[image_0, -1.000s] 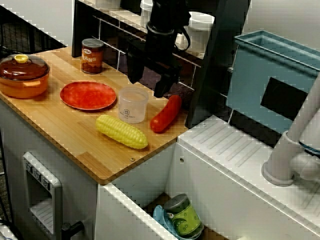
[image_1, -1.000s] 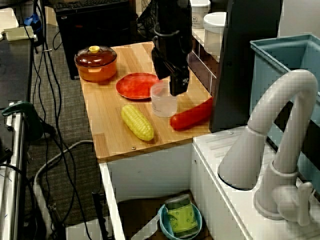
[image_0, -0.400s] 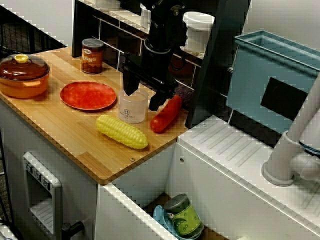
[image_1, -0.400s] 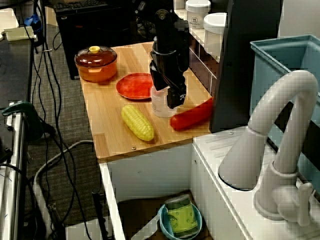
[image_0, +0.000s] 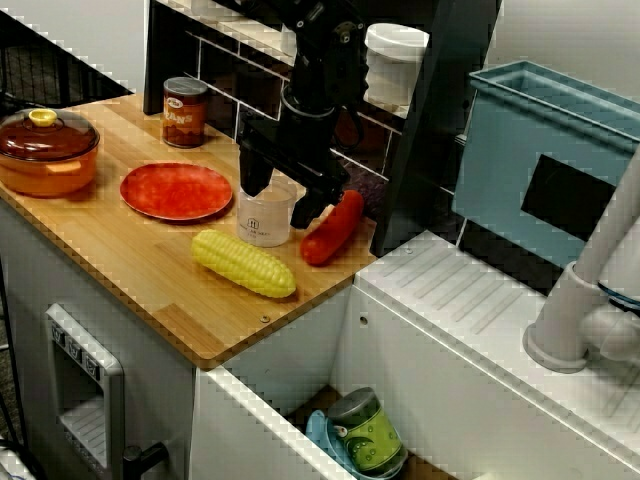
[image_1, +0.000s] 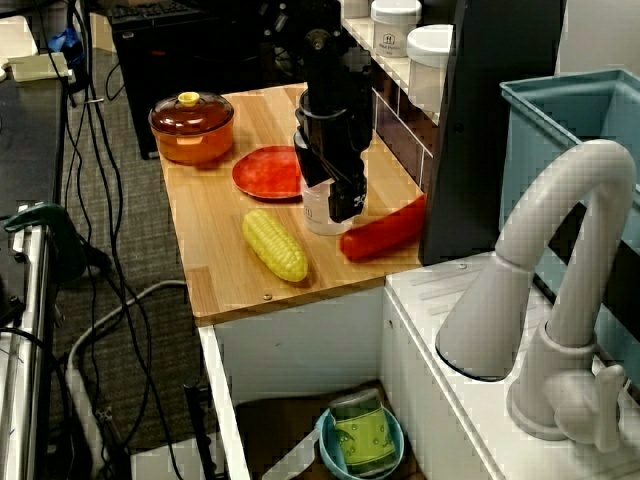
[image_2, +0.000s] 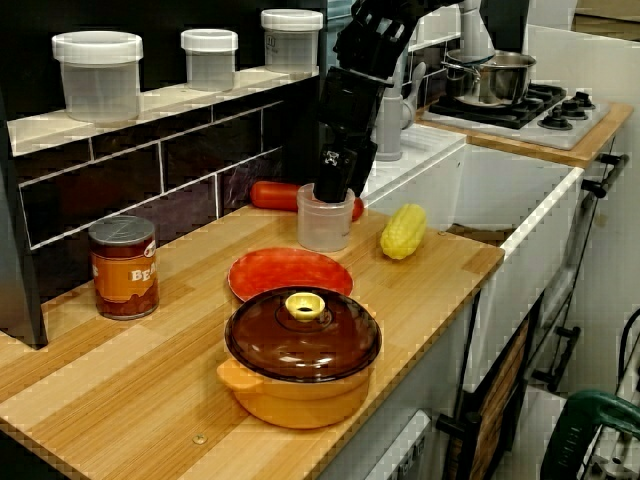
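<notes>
While the gripper (image_0: 281, 192) hangs with its jaws spread apart, I see the translucent cylindrical plastic cup (image_0: 266, 218) directly beneath them, its rim at fingertip level. A smooth, elongated red pepper (image_0: 332, 228) lies just beside one jaw, and a knobbly yellow corn cob (image_0: 243, 262) lies nearby.

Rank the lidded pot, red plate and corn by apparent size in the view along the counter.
1. lidded pot, though nearest the camera.
2. red plate.
3. corn, farthest away, so true size unsure.

Wood counter (image_0: 140, 260) w/ pot (image_0: 45, 150), plate (image_0: 175, 190), can (image_0: 184, 112), cup (image_0: 262, 222), corn (image_0: 243, 263), red pepper (image_0: 330, 230)
</notes>
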